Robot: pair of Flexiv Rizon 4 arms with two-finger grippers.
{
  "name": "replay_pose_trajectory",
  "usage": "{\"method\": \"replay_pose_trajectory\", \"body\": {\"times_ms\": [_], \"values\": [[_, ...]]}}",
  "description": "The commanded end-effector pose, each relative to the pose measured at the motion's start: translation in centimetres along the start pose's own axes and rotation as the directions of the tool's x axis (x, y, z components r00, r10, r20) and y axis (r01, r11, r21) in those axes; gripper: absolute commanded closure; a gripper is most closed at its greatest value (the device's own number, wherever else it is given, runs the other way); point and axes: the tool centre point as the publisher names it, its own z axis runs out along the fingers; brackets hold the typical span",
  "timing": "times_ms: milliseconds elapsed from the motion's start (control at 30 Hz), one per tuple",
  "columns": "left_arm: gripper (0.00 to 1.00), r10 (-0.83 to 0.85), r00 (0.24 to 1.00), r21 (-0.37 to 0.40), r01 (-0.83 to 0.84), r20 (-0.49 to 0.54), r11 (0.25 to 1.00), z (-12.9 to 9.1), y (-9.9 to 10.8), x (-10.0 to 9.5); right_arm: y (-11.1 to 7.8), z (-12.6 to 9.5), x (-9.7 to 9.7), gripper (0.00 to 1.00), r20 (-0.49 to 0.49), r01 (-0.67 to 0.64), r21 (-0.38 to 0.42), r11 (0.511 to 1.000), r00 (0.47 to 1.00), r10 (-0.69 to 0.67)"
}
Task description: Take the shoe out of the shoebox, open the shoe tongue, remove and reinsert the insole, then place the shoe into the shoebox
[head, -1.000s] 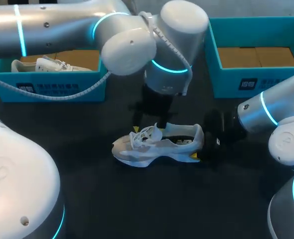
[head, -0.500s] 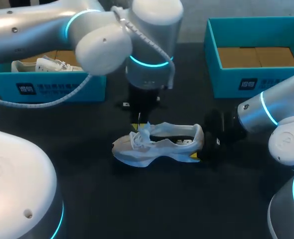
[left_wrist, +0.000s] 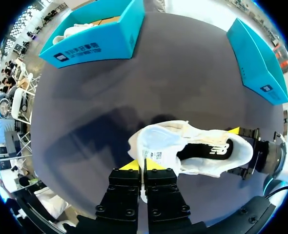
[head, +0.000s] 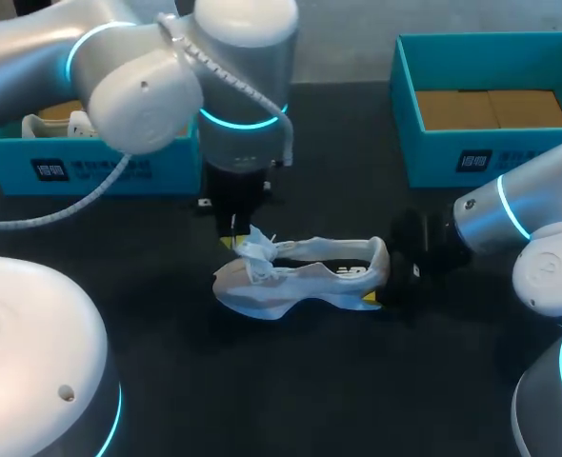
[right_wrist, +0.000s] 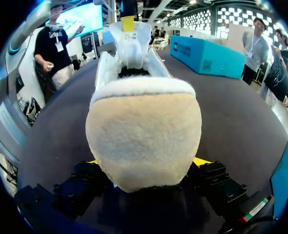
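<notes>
White lace-up sneaker (head: 300, 281) lies upright on its sole on the dark tabletop (head: 310, 381), between the two teal cardboard shoeboxes and outside both, toe toward my left arm. Writing: each box has a black label with white print on its front wall, left shoebox (head: 119, 167) and right shoebox (head: 452, 157); print too small to make out. A small white tag with a code square sits on the shoe tongue (left_wrist: 151, 155), just ahead of the left gripper. The dark insole (left_wrist: 210, 151) inside the sneaker carries a white logo. Left gripper (left_wrist: 143, 165) is pressed together on the tongue, a strip of white fabric running back between its yellow tips, and the tongue stands lifted up at the lace end. Right gripper (right_wrist: 146, 163) clamps the sneaker's fuzzy cream heel (right_wrist: 144, 136) from both sides; only thin yellow slivers of its tips show past the heel. Hidden: in the head view the right gripper's far finger is behind the heel and the left arm's wrist covers most of its own fingers. The heel fills the middle of the right wrist view, the lifted tongue showing beyond it. A second white shoe (head: 48, 124) lies in the left shoebox, partly cut off by the left arm. The right shoebox shows only brown cardboard.
</notes>
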Motion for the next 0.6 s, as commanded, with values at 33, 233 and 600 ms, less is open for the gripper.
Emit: {"method": "replay_pose_trajectory", "body": {"times_ms": [33,233,600], "values": [[1.0,0.0,0.997,-0.015,-0.001,-0.073,1.0,0.8,0.0,-1.4,-0.2,0.1,-0.1,1.0,0.002,-0.001,0.003,1.0,1.0,0.001],[1.0,0.001,1.0,-0.068,-0.001,-0.005,0.998,3.6,0.4,-1.8,-0.2,0.1,-0.1,1.0,0.002,-0.001,0.003,1.0,1.0,0.001],[0.81,-0.005,0.999,-0.132,0.011,0.049,0.991,7.3,0.9,-2.4,-0.2,0.1,-0.1,1.0,0.002,-0.001,0.003,1.0,1.0,0.001]]}}
